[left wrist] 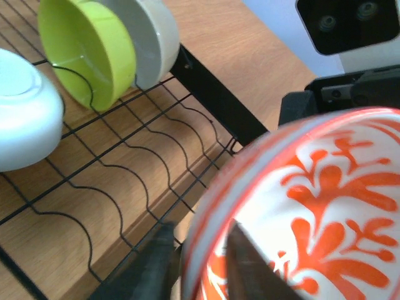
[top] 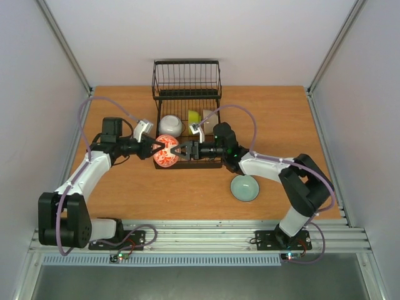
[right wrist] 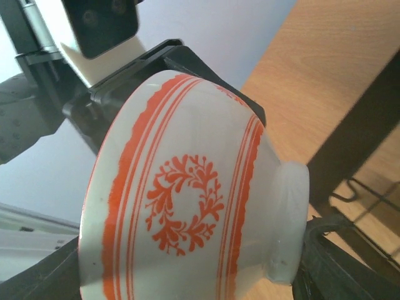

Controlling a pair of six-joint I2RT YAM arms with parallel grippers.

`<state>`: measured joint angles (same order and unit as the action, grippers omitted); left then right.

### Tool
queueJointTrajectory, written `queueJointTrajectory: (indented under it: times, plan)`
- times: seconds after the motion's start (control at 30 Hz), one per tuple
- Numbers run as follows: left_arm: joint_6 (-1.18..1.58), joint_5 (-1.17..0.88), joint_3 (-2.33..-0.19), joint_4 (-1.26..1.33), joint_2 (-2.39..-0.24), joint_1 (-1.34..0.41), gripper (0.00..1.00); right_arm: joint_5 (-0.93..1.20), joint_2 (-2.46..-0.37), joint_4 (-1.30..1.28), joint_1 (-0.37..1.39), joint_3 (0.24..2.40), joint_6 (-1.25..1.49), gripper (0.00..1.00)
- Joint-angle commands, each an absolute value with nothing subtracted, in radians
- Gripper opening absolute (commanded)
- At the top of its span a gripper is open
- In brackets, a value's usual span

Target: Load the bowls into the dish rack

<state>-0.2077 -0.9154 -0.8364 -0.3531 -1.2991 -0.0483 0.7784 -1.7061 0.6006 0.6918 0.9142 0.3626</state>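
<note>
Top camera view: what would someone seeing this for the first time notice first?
The red-patterned bowl sits between both grippers at the near left corner of the dish rack. The left gripper pinches its rim, while the right gripper has its jaws spread around it, grip unclear. Next come the yellow-green bowl, standing on edge in the rack, and a pale teal bowl alone on the table, outside the rack.

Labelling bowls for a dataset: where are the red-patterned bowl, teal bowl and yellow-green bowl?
red-patterned bowl (right wrist: 187,206), right wrist view, patterned outer wall.
teal bowl (top: 244,188), top external view, middle of its inside.
yellow-green bowl (left wrist: 109,47), left wrist view, its side wall.
</note>
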Motion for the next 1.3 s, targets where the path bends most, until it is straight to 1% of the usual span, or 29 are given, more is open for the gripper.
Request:
queueJointTrajectory:
  times: [0.0, 0.1, 0.13, 0.2, 0.37, 0.5, 0.63, 0.77, 1.0, 1.1, 1.27]
  plan:
    - [-0.21, -1.001, -0.831, -0.294, -1.261, -0.051, 0.42, 0.627, -1.578, 0.364, 0.675, 0.938, 0.207, 0.01]
    - [-0.192, -0.963, -0.823, -0.272, -1.243, -0.05, 0.58, 0.489, -1.524, 0.16, 0.674, 0.969, 0.131, 0.01]
    - [-0.185, -0.951, -0.82, -0.264, -1.234, -0.049, 0.63, 0.457, -1.511, 0.115, 0.675, 0.981, 0.108, 0.01]
    - [-0.175, -0.924, -0.811, -0.247, -1.216, -0.048, 0.65, 0.401, -1.492, 0.042, 0.675, 1.0, 0.078, 0.01]
    - [-0.147, -0.791, -0.798, -0.212, -1.17, -0.043, 0.66, 0.288, -1.495, -0.117, 0.675, 1.074, 0.034, 0.01]
    - [-0.129, -0.687, -0.808, -0.211, -1.177, -0.04, 0.66, 0.176, -1.525, -0.273, 0.702, 1.17, -0.015, 0.01]
    - [-0.126, -0.688, -0.809, -0.209, -1.19, -0.038, 0.67, -0.122, -1.594, -0.491, 0.801, 1.322, -0.087, 0.01]
    - [-0.126, -0.691, -0.82, -0.22, -1.212, -0.038, 0.67, -0.286, -1.669, -0.612, 0.877, 1.437, -0.116, 0.01]
    - [-0.128, -0.7, -0.825, -0.219, -1.236, -0.037, 0.67, -0.559, -1.765, -0.823, 0.944, 1.593, -0.116, 0.01]
    - [-0.126, -0.709, -0.83, -0.221, -1.248, -0.038, 0.67, -0.626, -1.804, -0.894, 0.951, 1.639, -0.107, 0.01]
    - [-0.127, -0.716, -0.83, -0.221, -1.253, -0.038, 0.67, -0.672, -1.854, -0.956, 0.958, 1.692, -0.097, 0.01]
